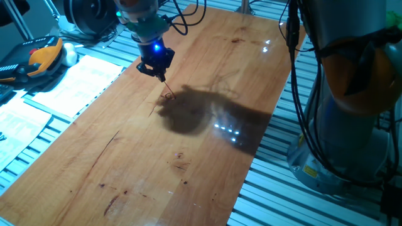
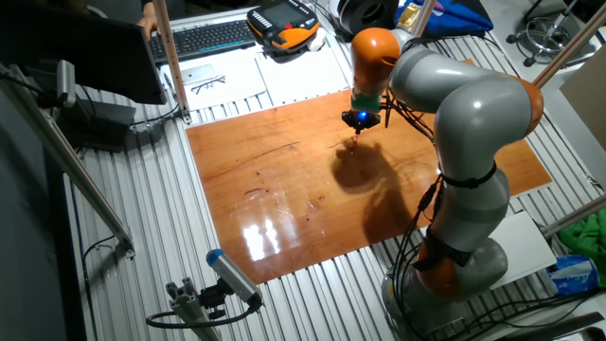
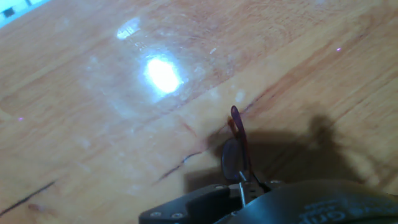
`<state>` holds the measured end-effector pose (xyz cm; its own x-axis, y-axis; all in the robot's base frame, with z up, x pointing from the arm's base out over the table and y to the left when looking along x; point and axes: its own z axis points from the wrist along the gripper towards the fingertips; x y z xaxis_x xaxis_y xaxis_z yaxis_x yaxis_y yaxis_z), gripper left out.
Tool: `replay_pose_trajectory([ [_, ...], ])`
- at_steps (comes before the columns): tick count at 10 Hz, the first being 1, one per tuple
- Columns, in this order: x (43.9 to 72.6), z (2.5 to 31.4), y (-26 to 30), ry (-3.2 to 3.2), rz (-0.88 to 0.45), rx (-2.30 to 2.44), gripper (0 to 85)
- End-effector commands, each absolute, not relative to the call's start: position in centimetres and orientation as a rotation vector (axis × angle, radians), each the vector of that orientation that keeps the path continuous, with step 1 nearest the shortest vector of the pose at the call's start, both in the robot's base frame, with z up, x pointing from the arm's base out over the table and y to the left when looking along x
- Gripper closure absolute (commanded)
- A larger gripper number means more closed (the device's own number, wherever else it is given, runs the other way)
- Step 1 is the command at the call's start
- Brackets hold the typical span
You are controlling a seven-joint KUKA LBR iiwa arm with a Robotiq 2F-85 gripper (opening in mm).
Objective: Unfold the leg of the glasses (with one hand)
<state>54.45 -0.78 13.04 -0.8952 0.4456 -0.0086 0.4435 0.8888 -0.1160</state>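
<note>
Between closed gripper [image 3: 244, 180]: glasses [image 3: 236, 149]

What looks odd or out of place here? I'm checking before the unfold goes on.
The glasses are not lying flat: they hang on end from the gripper, pinched between its fingers above the table. Dark streaks on the wood look like scratches. No damage is visible.

The arm [image 2: 464, 133] is built of rounded grey segments with orange bands at the joints, and black cables [image 2: 417, 237] run down its side to a wide grey base. Its black gripper [image 1: 164, 80] carries a small blue light above thin dark fingers [image 3: 241, 186], with screws visible in its housing from the hand view.
</note>
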Motion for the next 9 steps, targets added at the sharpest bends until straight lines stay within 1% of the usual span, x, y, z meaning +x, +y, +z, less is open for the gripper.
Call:
replay_pose_trajectory([
  [1,54.3,13.3,-0.9,-3.033,0.19,-0.709,85.0],
  [6,53.5,14.3,-0.9,-3.056,0.371,-0.607,85.0],
  [9,53.3,14.5,-1.1,-3.058,0.423,-0.57,85.0],
])
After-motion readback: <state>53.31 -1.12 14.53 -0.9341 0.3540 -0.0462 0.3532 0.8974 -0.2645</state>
